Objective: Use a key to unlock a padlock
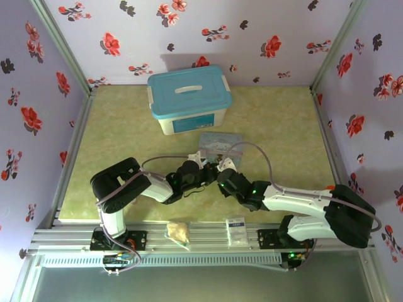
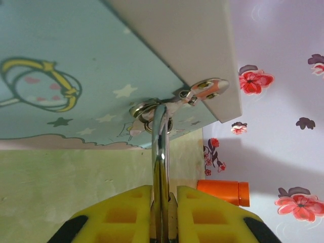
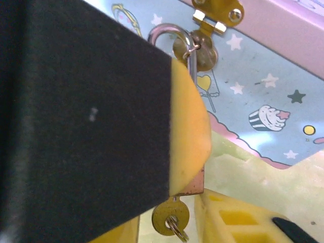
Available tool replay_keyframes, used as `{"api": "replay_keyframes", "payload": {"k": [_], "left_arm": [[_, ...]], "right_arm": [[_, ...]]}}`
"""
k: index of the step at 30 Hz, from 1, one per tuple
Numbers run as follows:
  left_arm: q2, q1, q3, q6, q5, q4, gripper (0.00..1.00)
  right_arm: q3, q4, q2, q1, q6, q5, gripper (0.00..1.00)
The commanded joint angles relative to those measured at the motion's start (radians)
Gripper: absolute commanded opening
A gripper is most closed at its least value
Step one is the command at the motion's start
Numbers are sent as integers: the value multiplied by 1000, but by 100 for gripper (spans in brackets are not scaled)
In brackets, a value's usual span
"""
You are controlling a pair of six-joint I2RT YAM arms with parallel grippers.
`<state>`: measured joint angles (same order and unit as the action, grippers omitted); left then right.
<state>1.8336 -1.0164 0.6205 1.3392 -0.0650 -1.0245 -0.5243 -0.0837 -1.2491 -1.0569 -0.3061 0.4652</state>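
Observation:
The padlock (image 3: pixel 197 181) hangs by its silver shackle (image 3: pixel 169 31) from the hasp (image 3: pixel 215 12) of the light-blue cartoon tin (image 1: pixel 220 142). My left gripper (image 2: pixel 163 195) is shut on the padlock, whose shackle (image 2: pixel 160 147) rises edge-on between the yellow pads. Seen from the right wrist, that gripper's black and yellow finger (image 3: pixel 187 126) hides most of the lock body. The key (image 3: pixel 170 217), a round brass head with a small ring, sticks out of the lock's underside. My right gripper (image 3: pixel 169 223) is open, with a finger on either side of the key head and a gap on both sides. Both grippers (image 1: pixel 211 167) meet just in front of the tin.
A white box with a blue lid (image 1: pixel 189 100) stands behind the tin. A small bag (image 1: pixel 178 231) and a white packet (image 1: pixel 236 229) lie on the front rail. An orange cylinder (image 2: pixel 223 192) lies by the floral wall. Floral walls close in three sides.

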Motion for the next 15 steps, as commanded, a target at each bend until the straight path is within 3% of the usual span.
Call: {"api": "replay_keyframes", "payload": {"k": [1,4,6,9,15], "left_arm": [[-11,-4,2,17,-24,-74,0],[-10,-4,-3,23,-23,-80,0],[-11,-4,-7,25,-23,-81,0],[-19,-4,-20,26,-17,-80,0],[-25,2,-33,21,-29,-84,0]], "right_arm": [[-53,-4,-56,-28,55,168,23],[-51,23,-77,-28,50,174,20],[-29,69,-70,-29,33,163,12],[4,135,-51,-12,27,94,6],[119,345,17,129,-15,-286,3]]}}
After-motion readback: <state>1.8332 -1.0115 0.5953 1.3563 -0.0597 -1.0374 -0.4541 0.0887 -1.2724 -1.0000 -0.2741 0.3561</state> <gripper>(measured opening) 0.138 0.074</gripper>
